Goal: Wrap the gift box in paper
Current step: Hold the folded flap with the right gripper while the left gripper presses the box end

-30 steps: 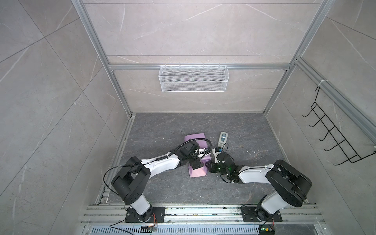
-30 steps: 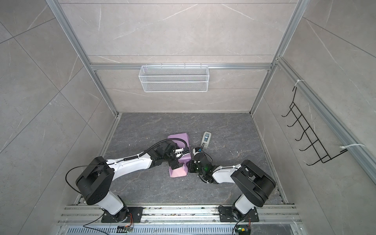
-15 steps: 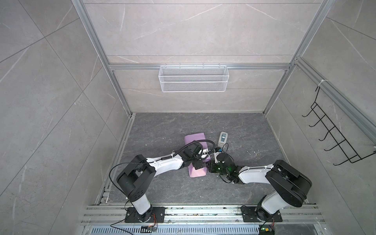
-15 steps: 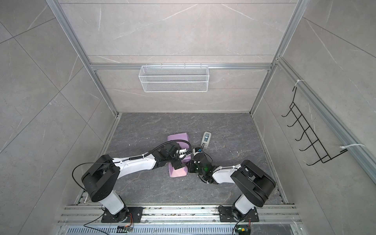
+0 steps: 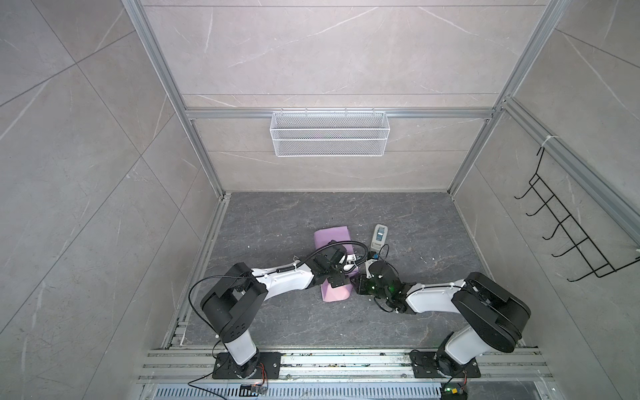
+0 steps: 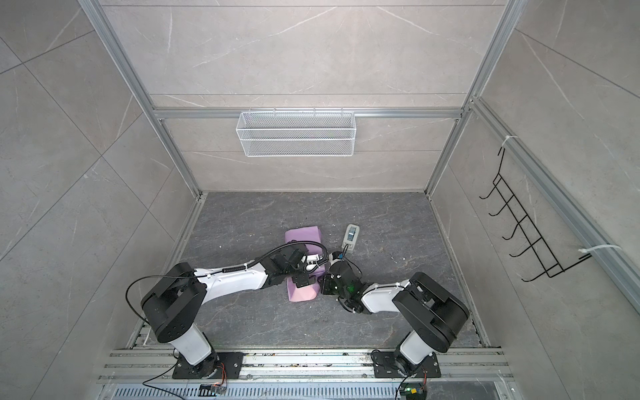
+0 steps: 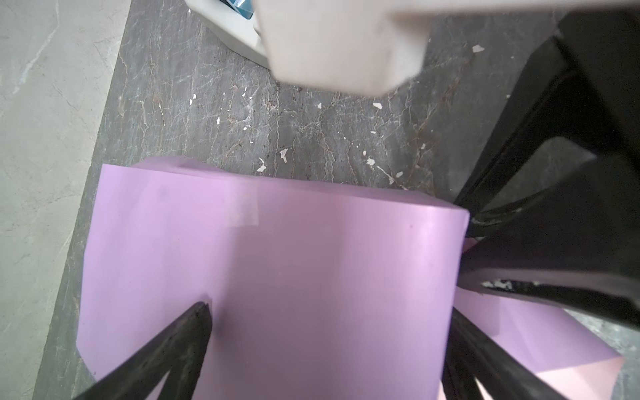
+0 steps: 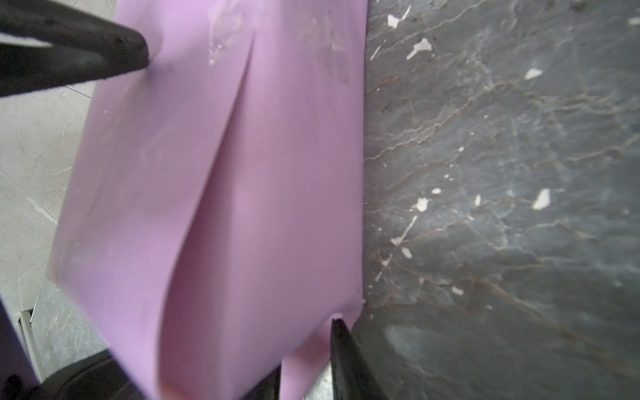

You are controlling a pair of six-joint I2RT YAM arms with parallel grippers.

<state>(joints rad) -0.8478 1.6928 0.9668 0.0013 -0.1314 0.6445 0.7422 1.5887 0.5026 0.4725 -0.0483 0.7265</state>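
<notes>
The paper (image 5: 331,236) is folded lilac side out into a package on the dark floor, and the gift box is hidden inside it. My left gripper (image 7: 329,322) stands open over the package's top face. One of its fingers (image 7: 194,329) rests on the paper and the other runs along the package's edge. In both top views this gripper (image 5: 339,275) (image 6: 300,275) covers the package's middle. My right gripper (image 8: 308,363) is shut on a pink paper flap at the package's side, seen low beside it in a top view (image 5: 356,282).
A grey-white handheld device (image 5: 379,237) (image 6: 351,237) lies just beyond the right gripper. Small white scraps dot the floor (image 8: 485,173). A white wire basket (image 5: 329,133) hangs on the back wall and a black hook rack (image 5: 568,235) on the right wall.
The left arm's shoulder and elbow have swung to the right, and its gripper has crept slightly further over the package. The right arm has stayed put.
</notes>
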